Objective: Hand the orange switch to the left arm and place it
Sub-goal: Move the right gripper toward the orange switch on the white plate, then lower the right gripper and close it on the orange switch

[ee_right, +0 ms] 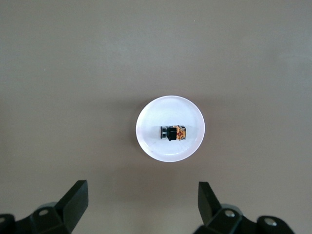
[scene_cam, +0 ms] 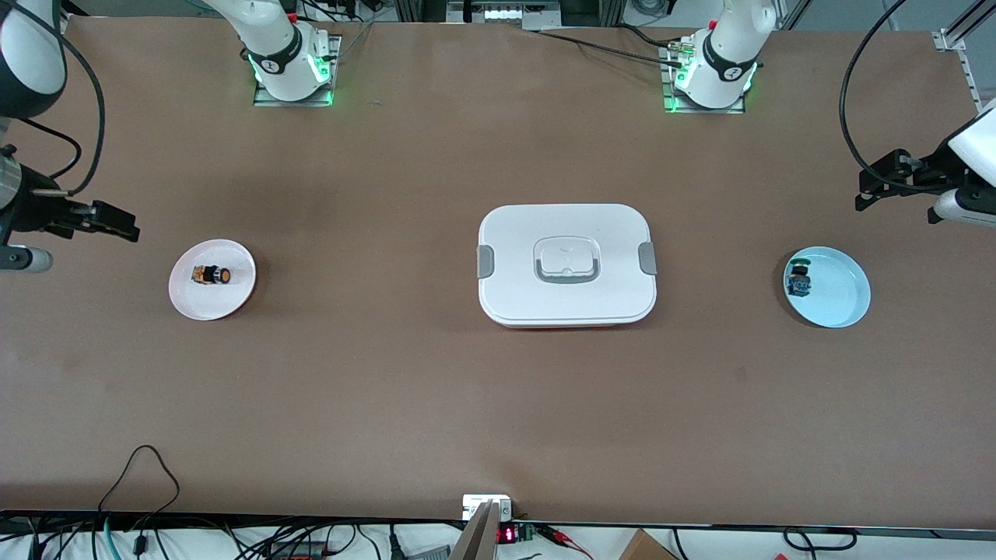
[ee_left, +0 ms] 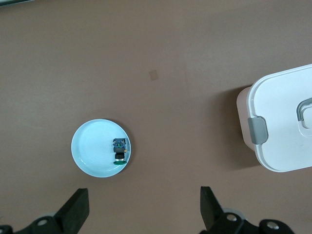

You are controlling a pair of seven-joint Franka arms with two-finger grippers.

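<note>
1. Front view: the orange switch (scene_cam: pixel 212 274) lies on its side on a pale pink plate (scene_cam: pixel 233 299) toward the right arm's end of the brown table (scene_cam: pixel 389 389). The white box (scene_cam: pixel 566 264), lid on and grey clips at both ends, sits mid-table. A blue-based switch (scene_cam: pixel 798 281) lies on a light blue plate (scene_cam: pixel 840 299) toward the left arm's end. The right gripper (scene_cam: pixel 117 223) hangs in the air over the table edge beside the pink plate, holding nothing; the left gripper (scene_cam: pixel 875 187) hangs likewise near the blue plate, also empty.

2. Left wrist view: the left gripper (ee_left: pixel 141 207) looks straight down with its fingers (ee_left: pixel 75 209) spread wide and nothing between them. The blue plate (ee_left: pixel 87 151) carries the blue-based switch (ee_left: pixel 120 150) near its rim; one clipped end of the box (ee_left: pixel 282 126) shows well apart from the plate.

3. Right wrist view: the right gripper (ee_right: pixel 141 204) hovers released, fingers (ee_right: pixel 73 202) wide apart and empty. The orange switch (ee_right: pixel 174 132) rests near the middle of the pink plate (ee_right: pixel 156 146), lying flat.
</note>
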